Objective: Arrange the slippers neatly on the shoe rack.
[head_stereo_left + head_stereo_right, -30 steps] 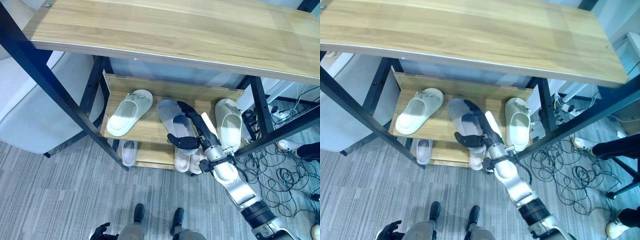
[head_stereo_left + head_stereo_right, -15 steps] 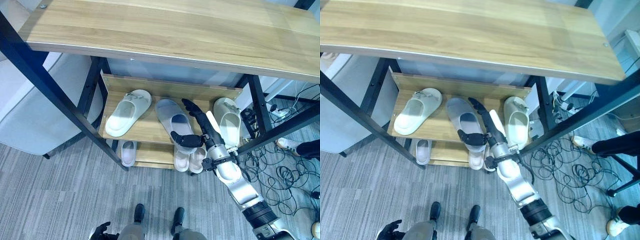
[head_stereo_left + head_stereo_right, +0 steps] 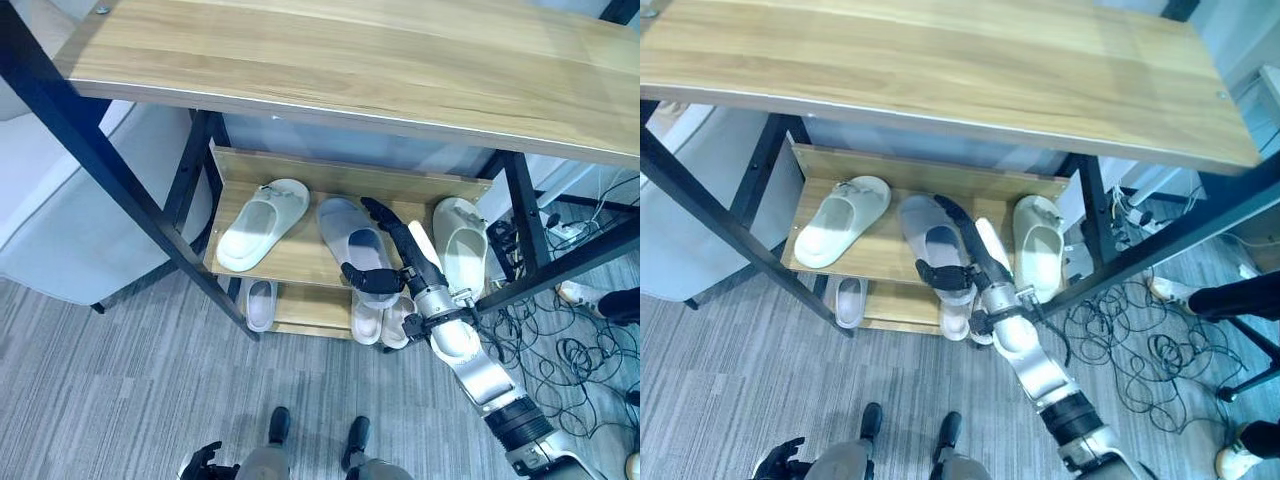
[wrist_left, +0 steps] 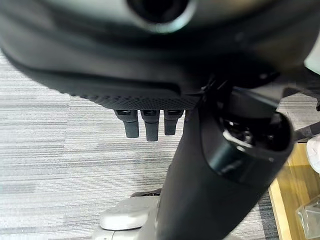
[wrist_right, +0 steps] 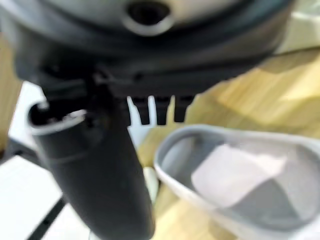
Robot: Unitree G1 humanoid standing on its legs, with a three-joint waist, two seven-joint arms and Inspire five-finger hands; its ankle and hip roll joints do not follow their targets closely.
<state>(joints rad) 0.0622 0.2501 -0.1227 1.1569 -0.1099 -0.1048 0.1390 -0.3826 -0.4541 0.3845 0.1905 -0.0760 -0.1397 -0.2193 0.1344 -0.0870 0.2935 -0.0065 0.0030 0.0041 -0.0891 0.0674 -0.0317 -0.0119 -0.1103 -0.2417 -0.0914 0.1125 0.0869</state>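
Grey slipper (image 3: 352, 240) lies mid-shelf on the shoe rack (image 3: 300, 262), angled, between two white slippers (image 3: 262, 223) already placed. Your right hand (image 3: 392, 258), fingers straight and released, rests against it; straightening remains.

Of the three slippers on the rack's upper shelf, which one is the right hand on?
The grey middle slipper: the right hand lies along it, fingers straight. The pale green slippers at the left and right ends lie untouched.
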